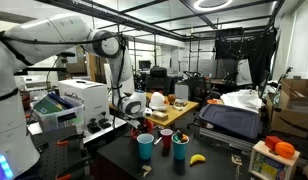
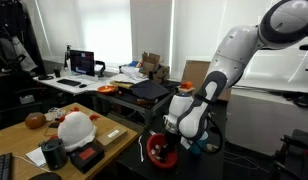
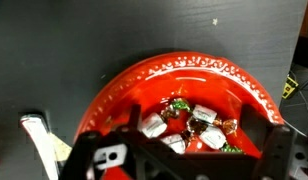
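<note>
A red bowl (image 3: 184, 68) with a beaded rim stands on the black table and holds several wrapped candies (image 3: 194, 118) in silver, green and gold wrappers. My gripper (image 3: 192, 142) hangs right above the bowl's near half. Its black jaws stand wide apart with nothing between them, and its body hides the bowl's near rim. In both exterior views the arm bends down to the table, with the gripper (image 2: 180, 138) just over the red bowl (image 2: 162, 154). From the opposite side, the gripper (image 1: 142, 118) covers only part of the bowl (image 1: 146, 126).
A teal cup (image 1: 145, 147), a red cup (image 1: 166, 140), another teal cup (image 1: 181, 150) and a banana (image 1: 197, 158) stand near the bowl. A white object (image 3: 39, 140) lies left of it. A white helmet (image 2: 76, 127) sits on the wooden desk (image 2: 24, 140).
</note>
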### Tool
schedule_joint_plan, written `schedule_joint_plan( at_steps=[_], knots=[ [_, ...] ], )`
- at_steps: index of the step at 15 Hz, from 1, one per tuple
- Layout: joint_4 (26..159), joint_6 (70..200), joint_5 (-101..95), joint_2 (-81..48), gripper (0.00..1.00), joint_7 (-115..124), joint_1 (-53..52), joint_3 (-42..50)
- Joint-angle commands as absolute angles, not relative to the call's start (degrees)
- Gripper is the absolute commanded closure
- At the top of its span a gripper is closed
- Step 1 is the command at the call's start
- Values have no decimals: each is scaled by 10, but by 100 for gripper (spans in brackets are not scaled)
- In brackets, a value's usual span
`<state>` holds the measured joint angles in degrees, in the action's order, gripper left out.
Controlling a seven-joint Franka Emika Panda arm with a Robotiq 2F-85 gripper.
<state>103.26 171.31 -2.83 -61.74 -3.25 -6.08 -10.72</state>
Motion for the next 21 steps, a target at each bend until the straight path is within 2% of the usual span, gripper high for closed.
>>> schedule_joint_plan(
  at_steps=[1,8,21],
  knots=[
    [1064,1698,-34,-584,0,-27,-85,-80],
    [1081,1629,-58,-550,0,-21,-147,-16],
    [1086,1658,-95,-555,0,-39,-164,-20]
  ],
)
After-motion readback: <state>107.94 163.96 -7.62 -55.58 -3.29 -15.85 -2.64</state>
